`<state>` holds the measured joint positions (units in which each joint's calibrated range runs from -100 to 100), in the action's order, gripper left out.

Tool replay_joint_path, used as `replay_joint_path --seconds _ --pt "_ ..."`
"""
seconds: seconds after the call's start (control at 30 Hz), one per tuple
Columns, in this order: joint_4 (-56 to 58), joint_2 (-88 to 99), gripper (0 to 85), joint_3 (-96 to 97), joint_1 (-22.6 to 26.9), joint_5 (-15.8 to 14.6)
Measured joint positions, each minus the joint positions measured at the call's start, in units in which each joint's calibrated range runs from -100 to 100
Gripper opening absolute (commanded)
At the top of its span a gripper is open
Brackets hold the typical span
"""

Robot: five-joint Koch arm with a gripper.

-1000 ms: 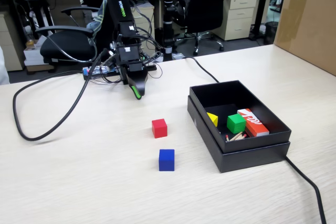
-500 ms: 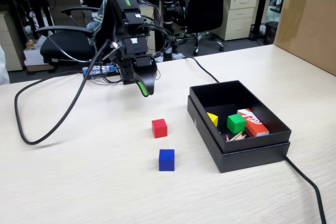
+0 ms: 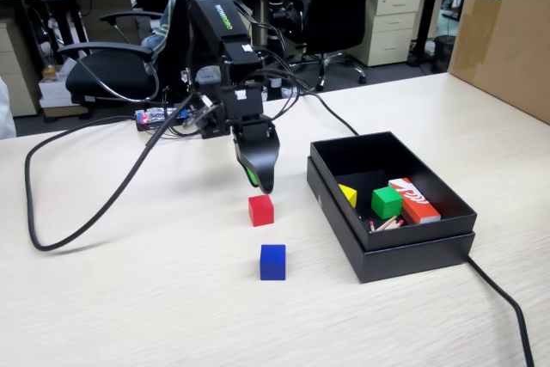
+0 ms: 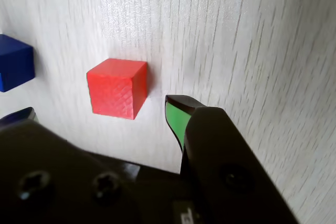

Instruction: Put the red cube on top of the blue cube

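Note:
The red cube (image 3: 260, 210) sits on the pale wooden table, with the blue cube (image 3: 272, 261) a short way in front of it, apart from it. My gripper (image 3: 261, 183) hangs just above and behind the red cube, pointing down. In the wrist view the red cube (image 4: 116, 87) lies just ahead of my gripper (image 4: 100, 109), whose jaws stand open, one tip on each side of the cube and neither touching it. The green-padded fingertip (image 4: 176, 115) is to the cube's right. The blue cube (image 4: 14, 68) shows at the left edge.
A black open box (image 3: 404, 251) stands to the right of the cubes, holding a green cube (image 3: 386, 202), a yellow piece (image 3: 348, 195), a red-and-white box (image 3: 413, 199) and some sticks. Black cables (image 3: 77, 212) loop over the table's left side. A cardboard box (image 3: 507, 32) stands far right.
The arm has reached forward and down from near its base, bringing the gripper to just above the red cube. Neither cube has moved.

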<state>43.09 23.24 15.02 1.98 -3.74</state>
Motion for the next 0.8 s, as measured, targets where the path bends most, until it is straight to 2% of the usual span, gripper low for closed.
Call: replay_joint_path --seconds 0.6,0.8 --pt "-0.1 -12.7 47.2 -4.5 0.0 -0.2" --pt "-0.1 -14.4 44.5 -5.5 -0.3 -0.2"
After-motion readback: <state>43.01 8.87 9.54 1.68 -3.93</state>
